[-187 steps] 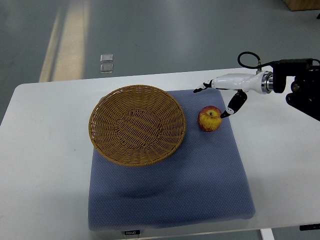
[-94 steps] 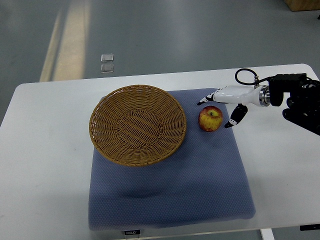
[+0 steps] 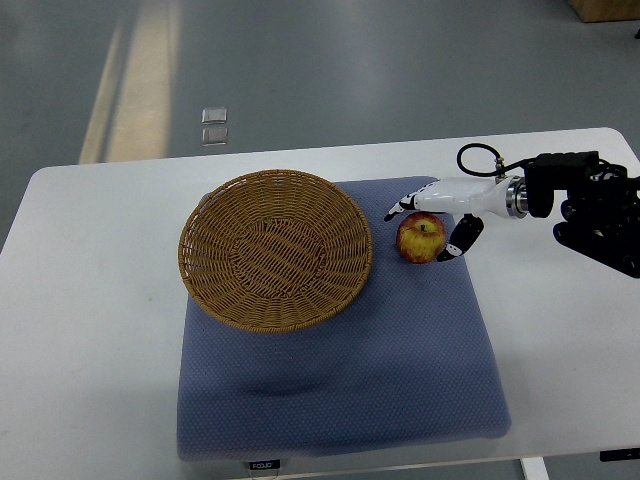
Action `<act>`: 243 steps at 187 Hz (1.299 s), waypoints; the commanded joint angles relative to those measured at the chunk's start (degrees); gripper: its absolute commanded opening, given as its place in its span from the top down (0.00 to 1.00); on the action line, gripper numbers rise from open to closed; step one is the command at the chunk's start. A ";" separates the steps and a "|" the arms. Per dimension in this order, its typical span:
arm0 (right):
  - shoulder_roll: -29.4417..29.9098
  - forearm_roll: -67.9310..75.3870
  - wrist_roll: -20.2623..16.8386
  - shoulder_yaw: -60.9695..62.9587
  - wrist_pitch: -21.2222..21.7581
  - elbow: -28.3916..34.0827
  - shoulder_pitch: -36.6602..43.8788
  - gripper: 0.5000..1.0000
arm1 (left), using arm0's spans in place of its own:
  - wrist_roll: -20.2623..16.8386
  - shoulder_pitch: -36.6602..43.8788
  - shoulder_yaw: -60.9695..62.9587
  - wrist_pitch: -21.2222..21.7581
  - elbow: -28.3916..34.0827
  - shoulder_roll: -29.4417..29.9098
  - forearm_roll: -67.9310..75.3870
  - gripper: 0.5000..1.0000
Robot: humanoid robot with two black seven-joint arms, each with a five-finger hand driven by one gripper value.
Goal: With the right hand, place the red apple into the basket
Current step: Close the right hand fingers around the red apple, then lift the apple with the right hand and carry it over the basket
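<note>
A red and yellow apple [image 3: 420, 238] lies on the blue mat [image 3: 340, 370], just right of the woven basket [image 3: 275, 250]. My right hand [image 3: 428, 226] reaches in from the right edge. Its fingers [image 3: 400, 205] are spread along the apple's far side and its thumb [image 3: 455, 243] sits at the apple's right side. The hand brackets the apple without closing on it. The basket holds nothing. The left arm is out of view.
The white table [image 3: 90, 330] carries the mat and basket. The right arm's black wrist housing [image 3: 590, 205] hangs over the table's right part. Grey floor lies beyond the far edge.
My right hand has moved left and down toward the apple, so its fingers and thumb now flank it. The apple and basket have not moved.
</note>
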 commanded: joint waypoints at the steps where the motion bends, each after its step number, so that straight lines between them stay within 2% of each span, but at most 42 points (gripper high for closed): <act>1: 0.39 -0.06 0.00 0.00 0.00 0.04 -0.18 0.30 | 0.00 0.00 0.00 0.00 0.00 0.00 0.00 0.00; 30: 0.39 -0.06 -0.09 -0.09 0.00 -0.05 -0.09 0.39 | 0.00 0.00 0.00 0.00 0.00 0.00 0.00 0.00; 39: 0.39 -0.06 -0.09 -0.09 0.00 -0.05 -0.09 0.39 | 0.00 0.00 0.00 0.00 0.00 0.00 0.00 0.00; 47: 0.30 -0.06 -0.09 0.00 0.00 -0.05 0.09 0.48 | 0.00 0.00 0.00 0.00 0.00 0.00 0.00 0.00; 61: 0.30 -0.06 -0.09 0.00 0.00 -0.05 0.35 0.55 | 0.00 0.00 0.00 0.00 0.00 0.00 0.00 0.00; 105: 0.04 0.38 0.00 0.35 0.35 -0.05 2.46 0.55 | 0.00 0.00 -0.08 0.00 0.00 0.00 0.00 0.00; 168: -0.05 1.96 0.09 4.40 -0.09 0.22 9.75 0.55 | 0.00 0.00 0.00 0.00 0.00 0.00 0.00 0.00; 217: 6.81 2.40 -0.18 8.62 -0.17 0.48 9.40 0.54 | 0.00 0.00 0.00 0.00 0.00 0.00 0.00 0.00; 243: 12.25 2.40 -2.64 8.88 -1.67 -1.01 8.35 0.52 | 0.00 0.00 0.00 0.00 0.00 0.00 0.00 0.00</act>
